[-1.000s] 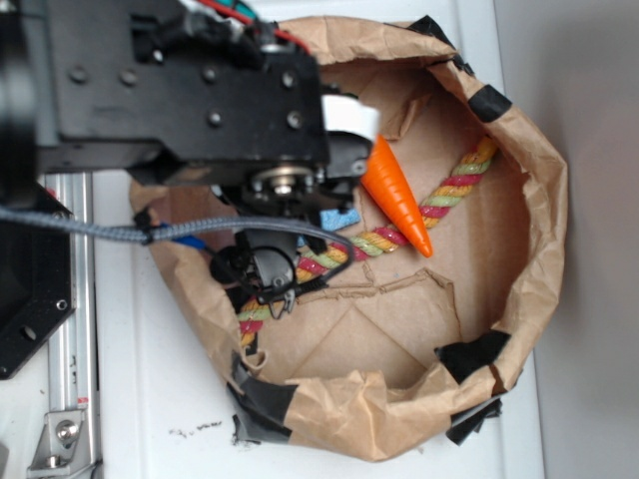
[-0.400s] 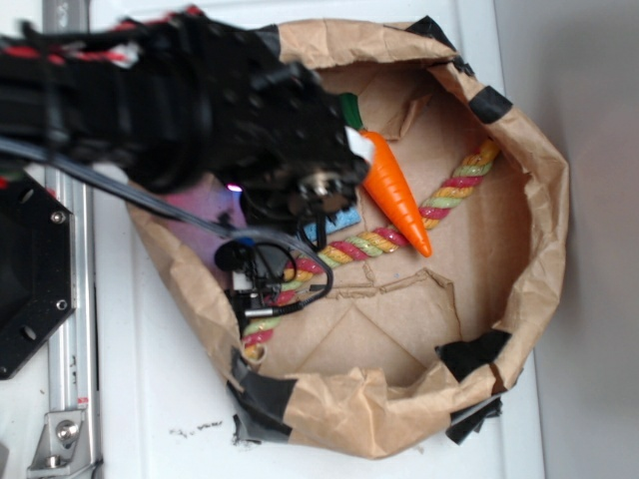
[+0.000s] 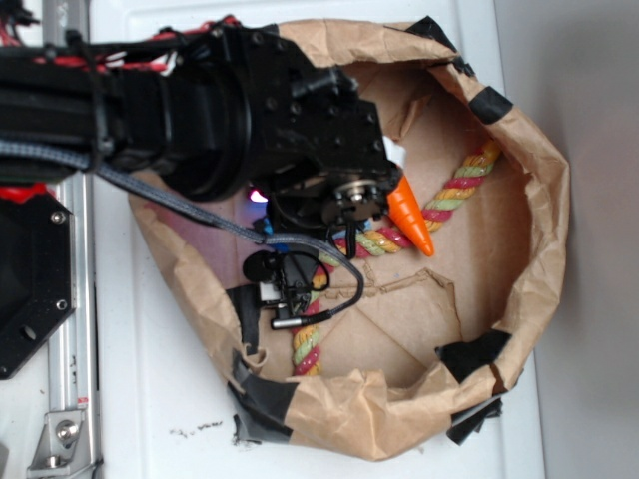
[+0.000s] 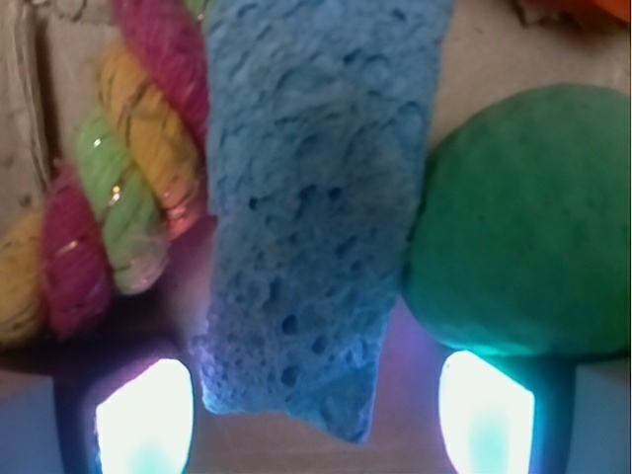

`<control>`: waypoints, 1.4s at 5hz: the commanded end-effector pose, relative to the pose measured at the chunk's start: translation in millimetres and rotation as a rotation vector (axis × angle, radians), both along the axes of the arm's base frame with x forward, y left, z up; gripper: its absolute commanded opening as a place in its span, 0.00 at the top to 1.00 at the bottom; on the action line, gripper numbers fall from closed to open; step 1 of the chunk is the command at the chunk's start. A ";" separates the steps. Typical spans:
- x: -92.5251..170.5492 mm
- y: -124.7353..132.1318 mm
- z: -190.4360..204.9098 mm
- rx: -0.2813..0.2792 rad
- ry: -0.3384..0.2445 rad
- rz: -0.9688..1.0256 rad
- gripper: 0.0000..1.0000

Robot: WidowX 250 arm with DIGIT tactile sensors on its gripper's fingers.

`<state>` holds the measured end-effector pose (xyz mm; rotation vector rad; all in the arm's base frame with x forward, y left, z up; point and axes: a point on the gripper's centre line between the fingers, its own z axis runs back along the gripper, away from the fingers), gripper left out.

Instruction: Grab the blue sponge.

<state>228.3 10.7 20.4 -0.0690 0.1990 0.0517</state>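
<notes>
Sponge between spread tool fingers

Basket (image 3: pixel 539 180) of crumpled brown paper holds a braided rope (image 3: pixel 454 195), an orange carrot (image 3: pixel 411 215), a green ball (image 4: pixel 523 222) and the blue sponge (image 4: pixel 311 207). The arm fills its left half. The tool (image 4: pixel 314 410) stands apart, sponge between its lit fingers (image 4: pixel 143 415), rope and ball alongside.

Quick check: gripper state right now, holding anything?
Gripper: open. The rough light-blue rectangular sponge lies between the two glowing pads, with a gap on each side; not clamped.
</notes>
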 end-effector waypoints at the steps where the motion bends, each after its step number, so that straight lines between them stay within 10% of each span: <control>1: 8.7 12.1 33.9 -0.002 -0.141 0.026 0.00; 7: 15.8 0.0 -22.9 -0.036 0.017 -0.005 0.00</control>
